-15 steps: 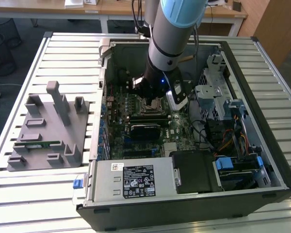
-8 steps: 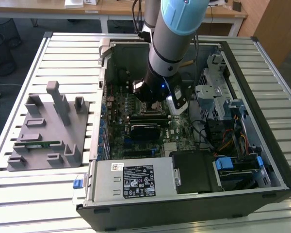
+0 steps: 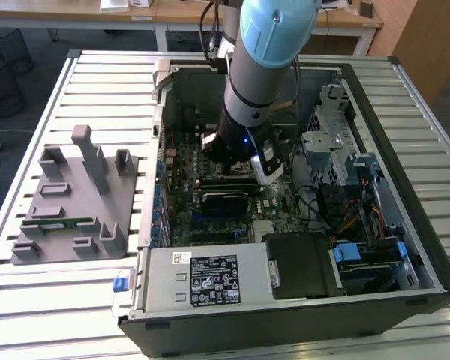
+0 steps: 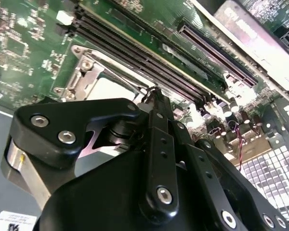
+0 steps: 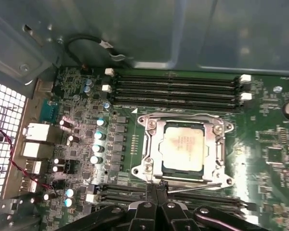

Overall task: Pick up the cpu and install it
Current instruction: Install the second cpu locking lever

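- Slatted metal table [image 3: 30, 300] carries an open computer case [image 3: 405, 225], with a grey tray [image 3: 75, 202] near the table's edge at the exterior view's left.
- Inside the case the arm [image 3: 266, 67] reaches down over the green board [image 3: 180, 217]; its lower end hides the socket in that view.
- In the first wrist view the cpu [image 5: 184, 146] lies flat in the socket frame [image 5: 149, 144] on the board, silvery top up, between two groups of long black slots [image 5: 176, 89].
- The gripper [image 5: 159, 188] shows in the first wrist view just beside the socket frame's edge, apart from the cpu; its fingertips look pressed together with nothing between them.
- In the second wrist view the gripper's [image 4: 154, 94] black links cover most of the socket; a pale patch of the cpu [image 4: 108, 89] shows beyond them.
- Whether the fingertips touch the thin lever [image 5: 197, 186] at the frame's edge is hard to make out.
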You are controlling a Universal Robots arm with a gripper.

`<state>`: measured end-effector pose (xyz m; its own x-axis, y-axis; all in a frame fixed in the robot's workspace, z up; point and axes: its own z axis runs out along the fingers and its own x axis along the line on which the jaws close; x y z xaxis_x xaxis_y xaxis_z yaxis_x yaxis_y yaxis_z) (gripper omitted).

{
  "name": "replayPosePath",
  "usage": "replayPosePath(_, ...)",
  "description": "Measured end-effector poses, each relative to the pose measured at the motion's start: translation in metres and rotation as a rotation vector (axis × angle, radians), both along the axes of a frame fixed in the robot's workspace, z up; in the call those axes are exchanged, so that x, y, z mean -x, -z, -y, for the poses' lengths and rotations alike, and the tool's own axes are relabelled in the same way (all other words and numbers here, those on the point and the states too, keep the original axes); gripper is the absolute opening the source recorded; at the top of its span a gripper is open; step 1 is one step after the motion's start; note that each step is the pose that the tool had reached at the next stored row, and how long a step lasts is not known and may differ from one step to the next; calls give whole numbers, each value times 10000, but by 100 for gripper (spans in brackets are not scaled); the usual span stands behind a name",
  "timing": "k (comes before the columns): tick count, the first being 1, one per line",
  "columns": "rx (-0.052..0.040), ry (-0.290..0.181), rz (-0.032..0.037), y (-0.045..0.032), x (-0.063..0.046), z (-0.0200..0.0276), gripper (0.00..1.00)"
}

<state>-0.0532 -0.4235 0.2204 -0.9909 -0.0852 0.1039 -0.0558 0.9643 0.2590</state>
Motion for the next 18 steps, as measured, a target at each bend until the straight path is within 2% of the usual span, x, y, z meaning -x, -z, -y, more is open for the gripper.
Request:
replayPosePath(5,-11,0,0,59,79,0,11)
replayPosePath(18,-66,-1,-1,160,98,10,11)
